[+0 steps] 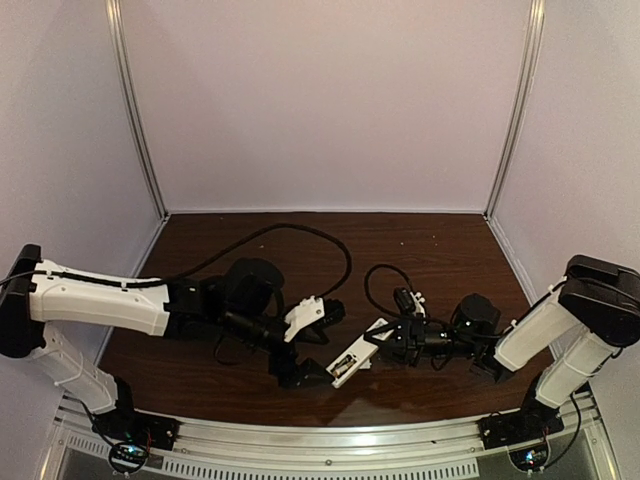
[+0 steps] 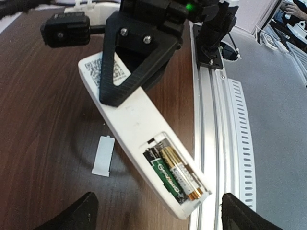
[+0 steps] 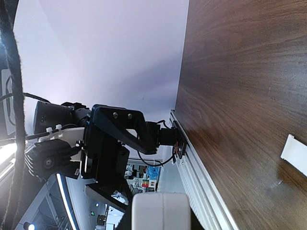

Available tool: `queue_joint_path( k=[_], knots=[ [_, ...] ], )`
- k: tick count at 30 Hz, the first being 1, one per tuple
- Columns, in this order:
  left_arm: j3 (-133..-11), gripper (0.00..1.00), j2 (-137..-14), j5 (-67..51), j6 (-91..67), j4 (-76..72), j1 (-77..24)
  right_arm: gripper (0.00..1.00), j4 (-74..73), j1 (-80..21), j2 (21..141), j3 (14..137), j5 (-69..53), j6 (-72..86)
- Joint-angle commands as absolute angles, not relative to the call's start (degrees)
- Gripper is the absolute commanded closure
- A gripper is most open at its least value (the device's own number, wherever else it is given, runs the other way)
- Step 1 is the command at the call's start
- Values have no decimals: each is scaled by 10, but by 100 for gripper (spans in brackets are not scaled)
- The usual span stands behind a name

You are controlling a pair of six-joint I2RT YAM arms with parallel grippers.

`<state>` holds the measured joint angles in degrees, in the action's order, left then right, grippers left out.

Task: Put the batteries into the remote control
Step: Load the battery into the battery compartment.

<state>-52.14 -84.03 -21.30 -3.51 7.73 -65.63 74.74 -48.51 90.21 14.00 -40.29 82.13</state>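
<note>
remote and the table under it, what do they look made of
The slim white rectangular remote looks like matte moulded plastic: even white, soft sheen, printed code. The dark brown table shows streaky grain with a light gloss, so wood or a wood-look laminate; I cannot tell which.

White remote control (image 2: 136, 120) back-up, two batteries (image 2: 166, 173) in its recess, white cover (image 2: 103, 155) lying beside on table (image 2: 43, 120)

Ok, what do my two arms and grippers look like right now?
Both match: the left arm and right arm have white shells with black joints, and black cables loop from the wrists. The right gripper has black triangular-frame fingers with silver screws.
</note>
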Motion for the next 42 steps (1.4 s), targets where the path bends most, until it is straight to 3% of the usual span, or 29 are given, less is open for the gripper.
queue_joint_path(
  k=[1, 7, 12, 17, 42],
  knots=[
    [-497, 10, -770, -205, 51, 42, -654, 100, 848, -489, 887, 155, -416, 802],
    [-484, 22, -713, -204, 193, 59, -670, 100, 789, -490, 875, 170, -443, 790],
    [-534, 46, -738, -189, 297, 136, -702, 100, 709, -493, 854, 186, -468, 760],
    [-571, 59, -776, -150, 344, 181, -743, 100, 664, -496, 843, 196, -479, 747],
    [-601, 75, -823, -134, 375, 205, -775, 100, 669, -510, 865, 200, -486, 750]
  ],
)
